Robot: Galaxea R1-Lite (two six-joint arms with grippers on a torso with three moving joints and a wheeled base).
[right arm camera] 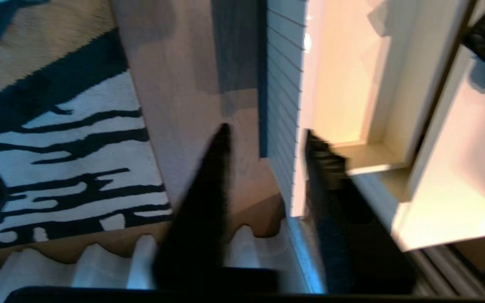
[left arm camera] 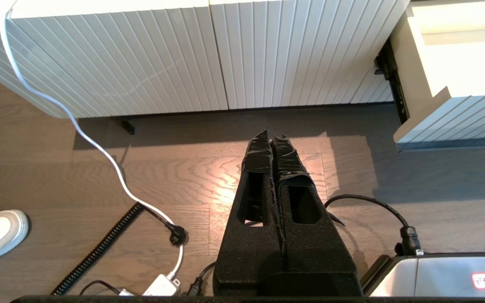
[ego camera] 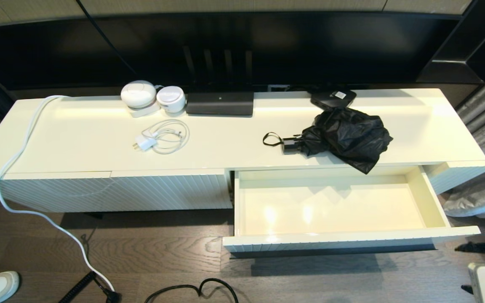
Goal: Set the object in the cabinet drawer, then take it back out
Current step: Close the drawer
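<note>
Cream cabinet top point(ego camera: 78, 143) with umbrella point(ego camera: 345, 136) above open drawer point(ego camera: 430, 202); right gripper point(right arm camera: 265, 136) parted, empty; left gripper point(left arm camera: 273, 136) closed.

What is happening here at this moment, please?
Nothing is held. The black umbrella lies on the cabinet top, behind the open, empty drawer. The right claw, open, is off the drawer's right end. The left claw is shut over the floor, parked.
</note>
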